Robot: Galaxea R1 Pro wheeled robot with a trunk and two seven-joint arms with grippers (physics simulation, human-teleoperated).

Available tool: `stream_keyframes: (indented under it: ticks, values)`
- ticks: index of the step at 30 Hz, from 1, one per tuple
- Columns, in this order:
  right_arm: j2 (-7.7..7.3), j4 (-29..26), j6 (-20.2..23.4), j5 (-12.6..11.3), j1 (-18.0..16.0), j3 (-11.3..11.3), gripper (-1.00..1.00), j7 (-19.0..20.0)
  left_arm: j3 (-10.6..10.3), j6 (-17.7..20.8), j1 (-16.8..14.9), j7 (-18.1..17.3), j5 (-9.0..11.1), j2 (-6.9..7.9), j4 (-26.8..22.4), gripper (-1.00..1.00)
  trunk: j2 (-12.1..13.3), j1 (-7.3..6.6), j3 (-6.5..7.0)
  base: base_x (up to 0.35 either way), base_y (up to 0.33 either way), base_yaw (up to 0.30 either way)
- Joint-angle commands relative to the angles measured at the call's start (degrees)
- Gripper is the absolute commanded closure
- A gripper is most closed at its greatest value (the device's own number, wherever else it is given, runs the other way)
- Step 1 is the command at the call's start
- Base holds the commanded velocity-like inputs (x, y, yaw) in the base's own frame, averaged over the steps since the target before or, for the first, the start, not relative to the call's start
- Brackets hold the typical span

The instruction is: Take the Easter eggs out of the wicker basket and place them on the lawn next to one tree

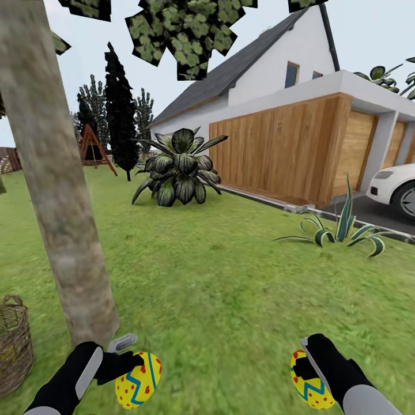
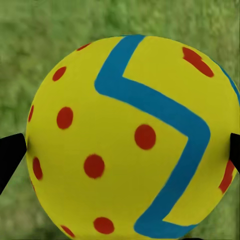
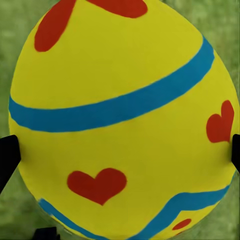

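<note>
My left gripper point(image 1: 128, 369) is shut on a yellow egg point(image 1: 138, 381) with a blue zigzag and red dots, held low just right of the thick grey-brown tree trunk point(image 1: 55, 184). That egg point(image 2: 132, 140) sits between the black fingertips point(image 2: 10, 157) over grass. At the lower right, my right gripper point(image 1: 305, 369) is shut on a second yellow egg point(image 1: 311, 385); this egg point(image 3: 122, 117) bears a blue band and red hearts. The wicker basket point(image 1: 12, 340) stands at the left edge beside the trunk, its inside hidden. The lawn point(image 1: 230, 276) spreads ahead.
A broad-leaved shrub point(image 1: 177, 167) grows on the grass ahead, a spiky plant point(image 1: 340, 227) at the right by the driveway. Behind stand the white house point(image 1: 259, 75) with wooden walls, a white car point(image 1: 395, 187) and a dark cypress point(image 1: 120, 109).
</note>
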Motion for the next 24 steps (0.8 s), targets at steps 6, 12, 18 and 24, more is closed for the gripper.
stream_keyframes:
  ticks: [6,12,18,24]
  values:
    - [-0.06,-0.1,0.3,0.4,0.0,0.2,1.0,0.3,0.2,0.3,0.0,-0.5,-0.4,-0.04,0.0,1.0,0.0,0.01,-0.07,0.179,-0.288,0.296]
    - [-0.06,-0.1,0.3,0.4,0.0,0.2,1.0,0.3,0.1,0.3,0.0,-0.5,-0.4,-0.04,0.0,1.0,0.0,0.01,-0.07,0.164,-0.294,0.296]
    - [-0.06,-0.1,0.3,0.4,0.0,0.2,1.0,0.3,0.1,0.3,0.0,-0.4,-0.4,-0.08,0.0,1.0,0.0,0.01,-0.07,0.062,-0.325,0.296]
    - [-0.06,0.0,0.3,0.4,0.0,0.2,1.0,0.3,0.1,0.3,0.0,-0.3,-0.4,-0.12,0.1,1.0,0.0,0.01,-0.07,0.0,-0.337,0.296]
